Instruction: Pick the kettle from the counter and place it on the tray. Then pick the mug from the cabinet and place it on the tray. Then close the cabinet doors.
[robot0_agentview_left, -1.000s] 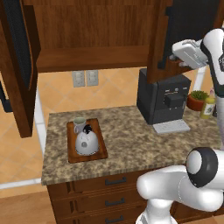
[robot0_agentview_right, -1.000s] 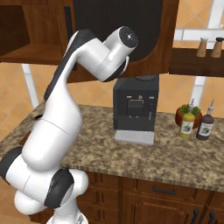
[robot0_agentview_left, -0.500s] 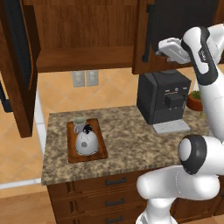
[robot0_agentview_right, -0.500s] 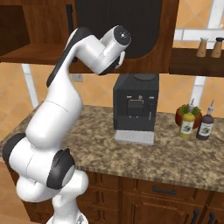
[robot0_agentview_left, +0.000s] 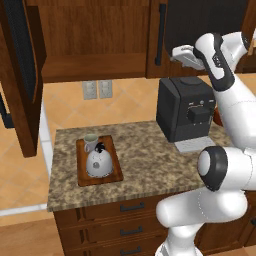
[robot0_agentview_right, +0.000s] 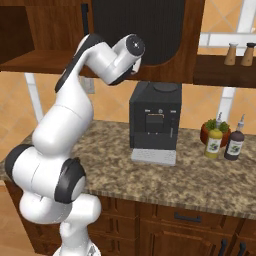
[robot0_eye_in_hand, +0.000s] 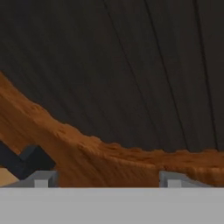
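The silver-grey kettle and the pale mug both stand on the reddish wooden tray, at the left of the granite counter. Above it the cabinet shows a bare shelf. Its left door hangs wide open. The right door is swung most of the way across, with its bar handle at the left edge. My gripper is up against that door's lower frame. In the hand view my gripper is open, right in front of the dark panel and wood frame.
A large black coffee machine stands on the counter under the right door, below my forearm. At the right end are a red plant pot and sauce bottles. Shakers sit on a side shelf. Wall sockets are behind the tray.
My arm has swung left with the hand against the right cabinet door, and the door has turned with it toward the cabinet. Kettle, mug and tray have not moved.
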